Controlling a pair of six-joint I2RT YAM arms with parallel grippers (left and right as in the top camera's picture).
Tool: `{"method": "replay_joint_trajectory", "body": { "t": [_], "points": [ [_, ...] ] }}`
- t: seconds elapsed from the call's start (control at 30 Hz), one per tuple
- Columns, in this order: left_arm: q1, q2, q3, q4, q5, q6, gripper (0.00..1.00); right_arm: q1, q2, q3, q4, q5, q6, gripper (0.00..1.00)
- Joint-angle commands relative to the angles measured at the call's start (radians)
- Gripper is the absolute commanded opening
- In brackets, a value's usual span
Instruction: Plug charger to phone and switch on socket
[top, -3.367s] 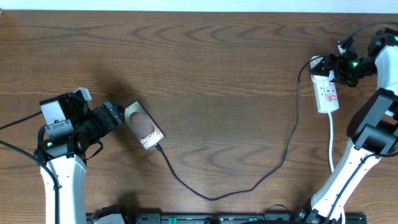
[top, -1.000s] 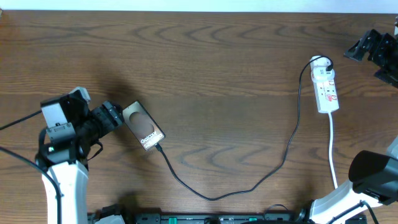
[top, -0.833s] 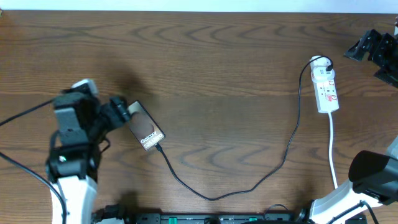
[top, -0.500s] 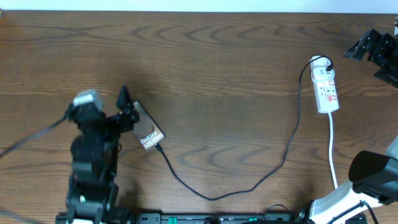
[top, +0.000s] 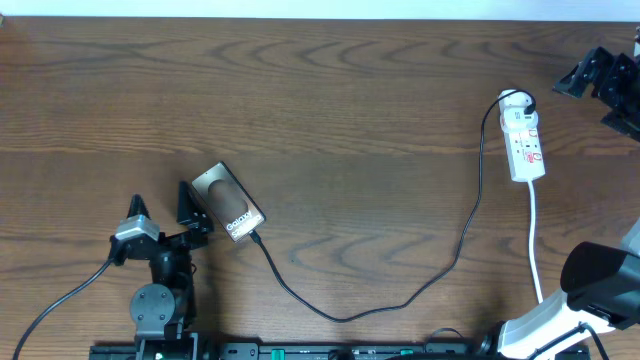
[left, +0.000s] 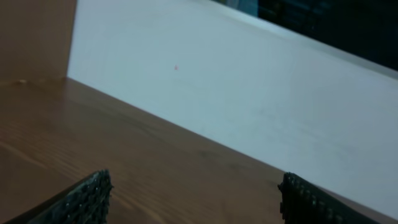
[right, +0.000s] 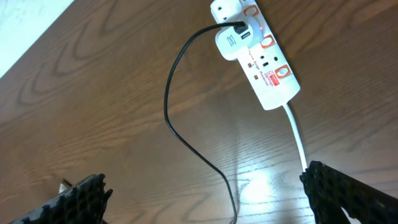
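The phone (top: 229, 203) lies at the front left of the table, bronze oval up. The charger (top: 340, 317), a thin black cable, runs from the phone's lower right end in a long loop to a white adapter (right: 233, 42) seated in the socket (top: 524, 141). The socket (right: 268, 62) and the charger (right: 169, 112) also show in the right wrist view. My left gripper (top: 160, 205) is open and empty just left of the phone; its fingers (left: 193, 199) frame bare table and the white wall beyond. My right gripper (top: 588, 73) is open and empty, raised right of the socket, its fingers (right: 205, 199) wide apart.
The socket's white cord (top: 535, 240) runs down the right side toward the front edge. A white wall (left: 249, 93) bounds the table's far side. A black rail (top: 330, 350) runs along the front edge.
My right gripper has drawn away from the socket to the far right. My left arm has risen a little beside the phone's left end and turned its open gripper almost level. The phone stays put.
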Motion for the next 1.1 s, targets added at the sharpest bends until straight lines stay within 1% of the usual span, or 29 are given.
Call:
{"method": "replay_joint_trajectory", "body": {
  "t": [0.0, 0.1, 0.23, 1.07],
  "points": [
    [0.068, -0.041, -0.002, -0.064, 0.101, 0.013, 0.84, 0.009, -0.008, 0.007, -0.002, -0.003, 0.011, 0.99],
    [0.116, -0.070, -0.002, -0.171, 0.152, 0.013, 0.84, 0.009, -0.008, 0.007, -0.002, -0.003, 0.011, 0.99],
    [0.150, -0.148, -0.002, -0.400, 0.161, 0.014, 0.84, 0.009, -0.008, 0.007, -0.002, -0.003, 0.011, 0.99],
    [0.162, -0.155, -0.001, -0.409, 0.164, 0.014, 0.84, 0.009, -0.008, 0.007, -0.002, -0.003, 0.011, 0.99]
  ]
}}
